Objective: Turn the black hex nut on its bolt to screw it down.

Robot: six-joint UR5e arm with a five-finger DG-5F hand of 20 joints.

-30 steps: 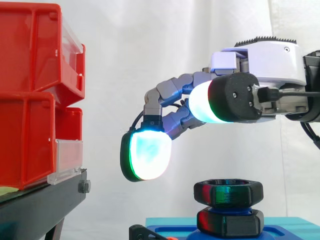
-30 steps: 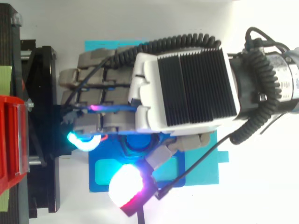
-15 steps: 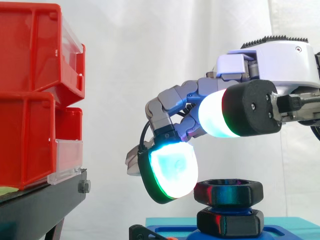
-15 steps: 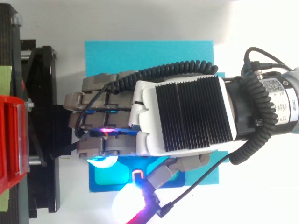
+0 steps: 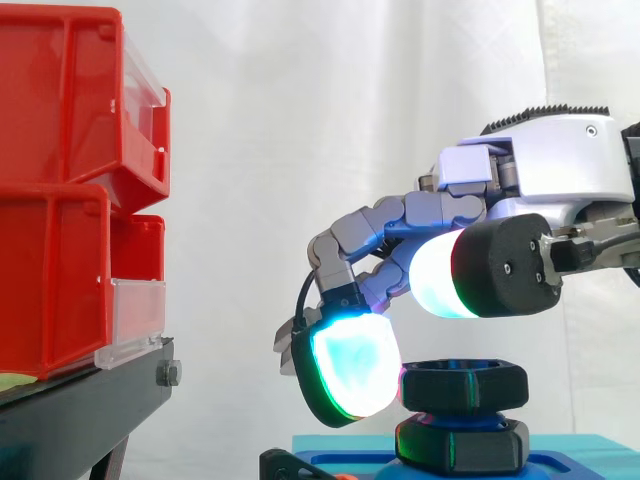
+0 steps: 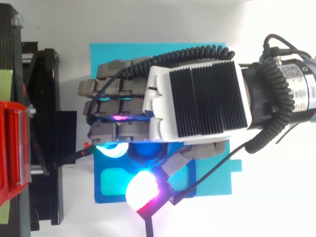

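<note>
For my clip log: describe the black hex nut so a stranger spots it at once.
Right of the red bins, a blue base lies at the side view's bottom edge. Beneath the hand there, the hex nut tops a lower black hexagon: pick the upper of the stacked pair.

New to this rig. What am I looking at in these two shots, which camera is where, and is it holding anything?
It is a robot arm carrying a mechanical hand. One picture comes from a camera beside the work, looking level across it, with the arm entering from the right. The other looks straight down on the same scene.

Below the hand, a black hex nut sits above a second black hex piece. These stand on a blue base over a teal sheet.

To the left are red bins on a black stand, before a white curtain.

The hand is low, right beside the nut. These pictures show that it is not gripping the nut.
</note>
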